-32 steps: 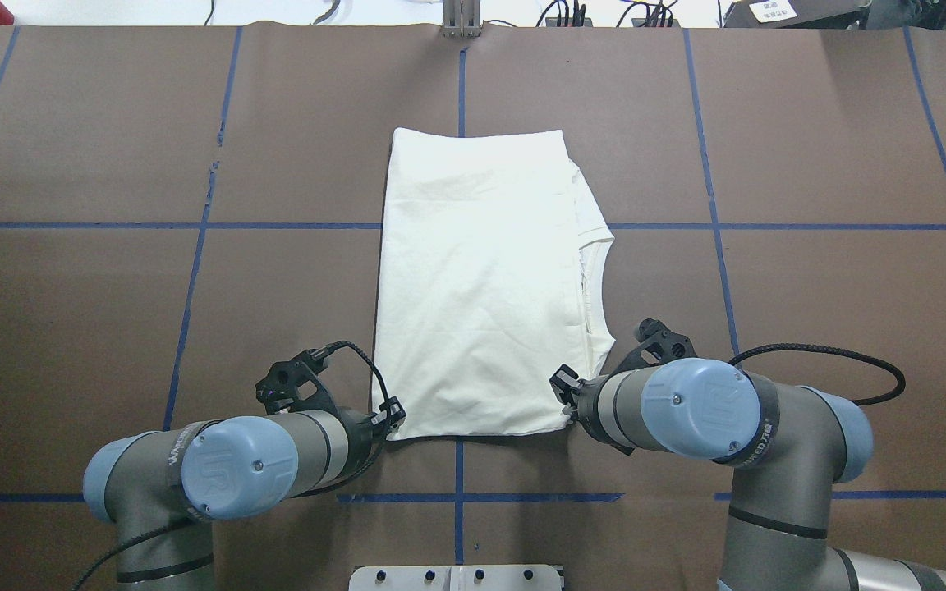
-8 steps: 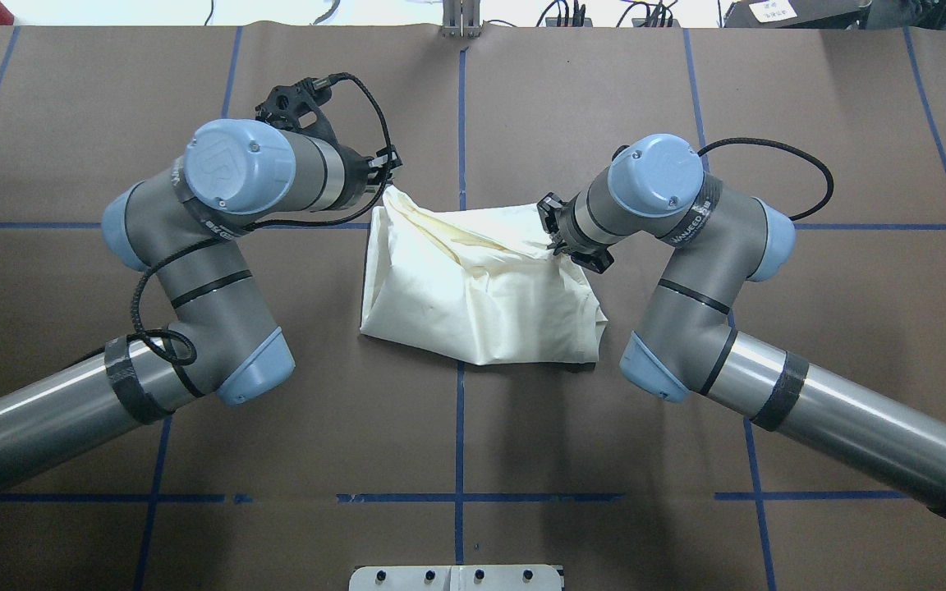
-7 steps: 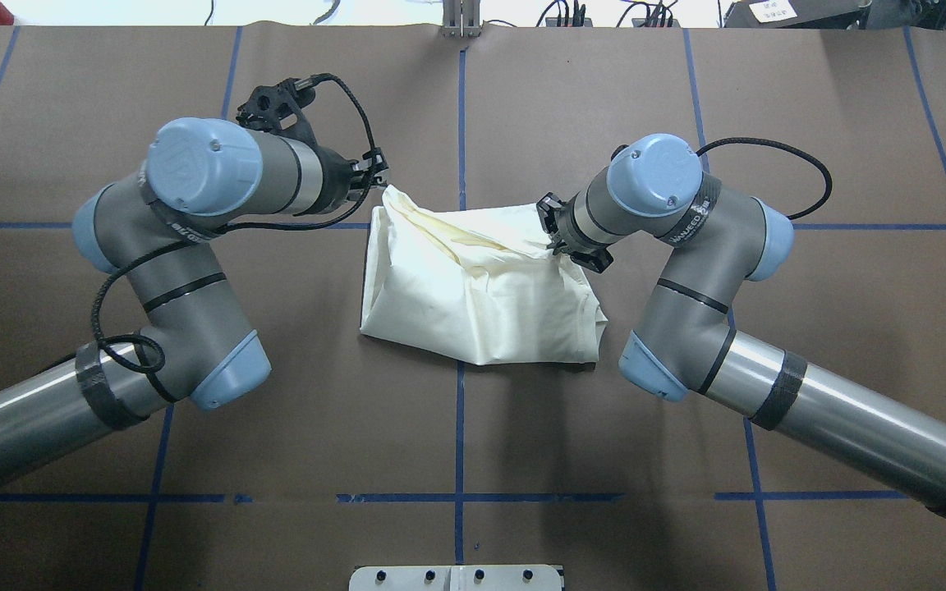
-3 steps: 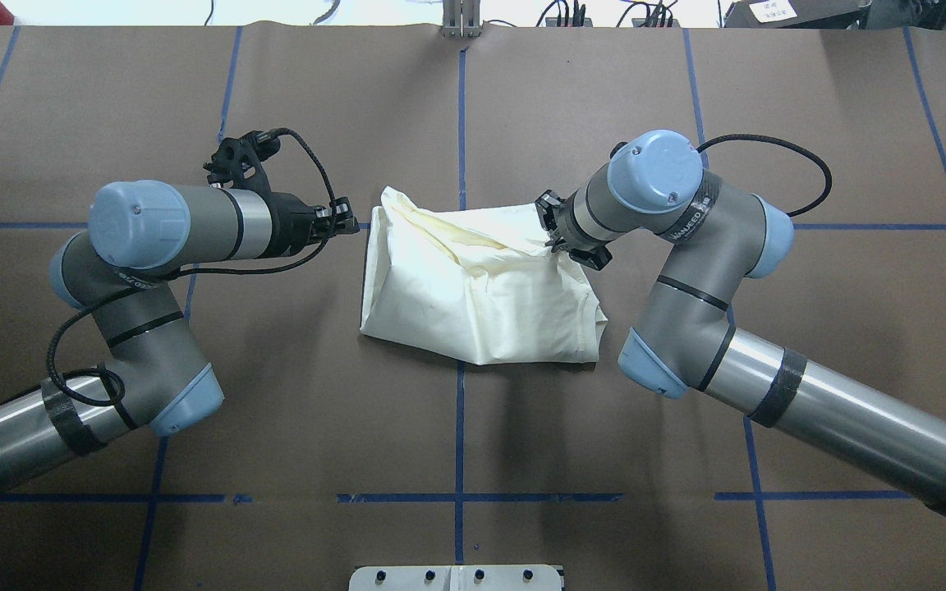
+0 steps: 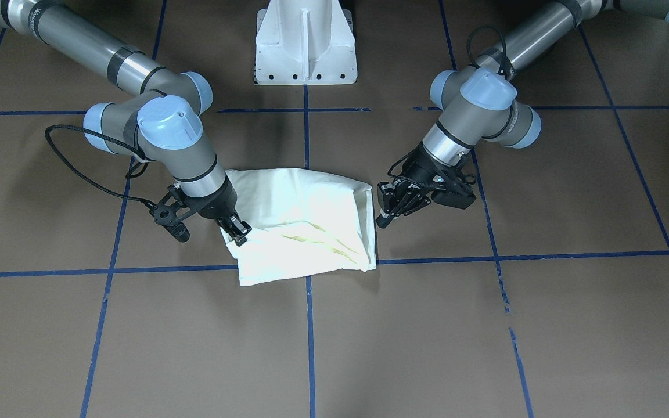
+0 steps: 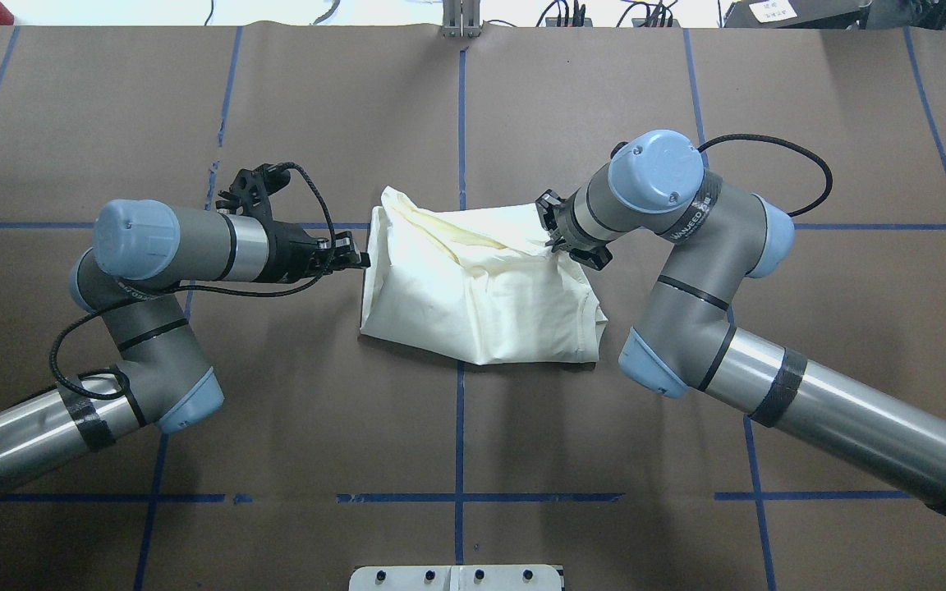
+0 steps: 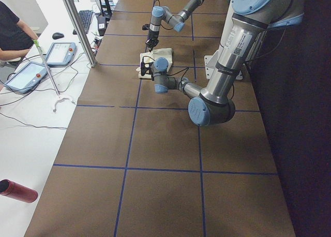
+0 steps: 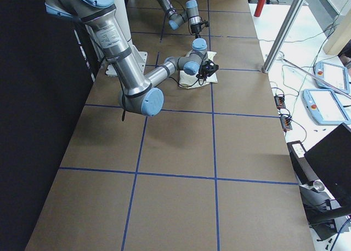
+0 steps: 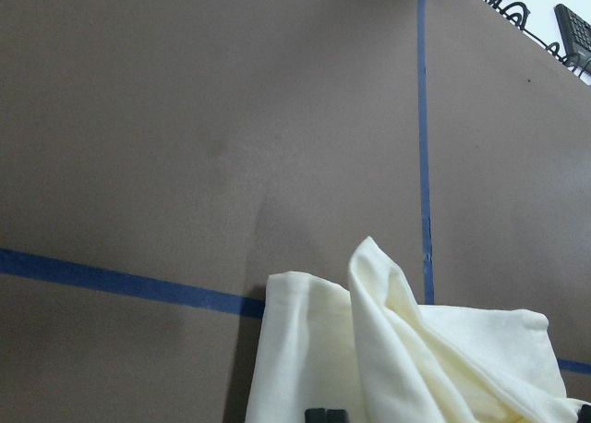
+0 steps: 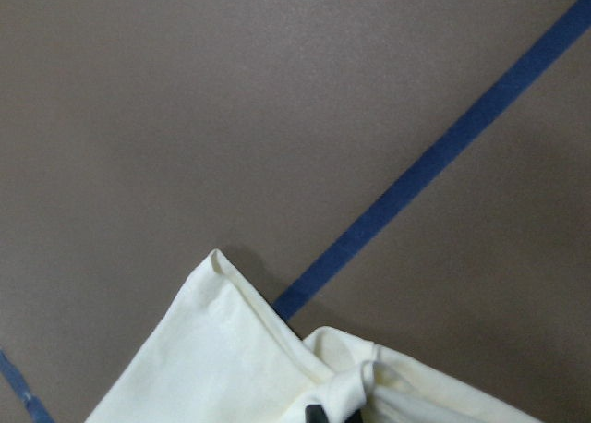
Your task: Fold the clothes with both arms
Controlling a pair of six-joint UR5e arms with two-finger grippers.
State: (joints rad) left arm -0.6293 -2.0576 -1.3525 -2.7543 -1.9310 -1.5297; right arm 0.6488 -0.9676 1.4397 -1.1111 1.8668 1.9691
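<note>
The cream shirt (image 6: 481,287) lies folded over and rumpled at the table's middle (image 5: 299,220). My right gripper (image 6: 559,238) is shut on its far right corner, and the cloth bunches around the fingertips (image 10: 319,414) in the right wrist view. Low over the table, my left gripper (image 6: 355,261) has its tips at the shirt's left edge (image 5: 378,222). Its fingertips (image 9: 316,414) stand together, shut, with the shirt (image 9: 416,358) just ahead; I see no cloth between them. The cat print is hidden.
The brown table cover carries a grid of blue tape lines (image 6: 460,410). A white pedestal (image 5: 305,46) stands at the robot's side. In the exterior left view a person (image 7: 10,30), tablets (image 7: 59,53) and a metal post (image 7: 77,25) are past the far edge.
Both grippers carried the near hem over to the far side. The left one then let go, swung out to the left and came back to the shirt's left edge. The right holds still.
</note>
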